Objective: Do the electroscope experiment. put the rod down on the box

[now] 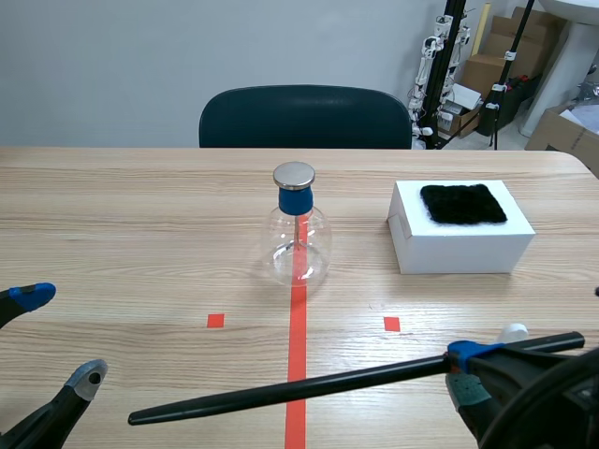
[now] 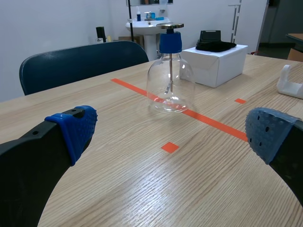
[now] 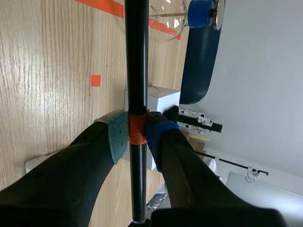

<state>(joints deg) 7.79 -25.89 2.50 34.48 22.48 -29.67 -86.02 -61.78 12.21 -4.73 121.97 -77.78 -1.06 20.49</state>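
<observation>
Over desk's near right corner: your right gripper (image 1: 465,369) clamps rod (image 1: 309,385), held level. Left gripper (image 1: 61,337) wide, empty. Rod not yet on box (image 1: 459,251) near desk's right edge; placing remains.

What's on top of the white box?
A black cloth lies flat on the box, covering most of its top. The rod isn't on it. Anything under the cloth or inside the closed box is hidden.

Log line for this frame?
right end effector: shut on rod | rod: over table, not on box | left end effector: open | box: cloth on top
</observation>
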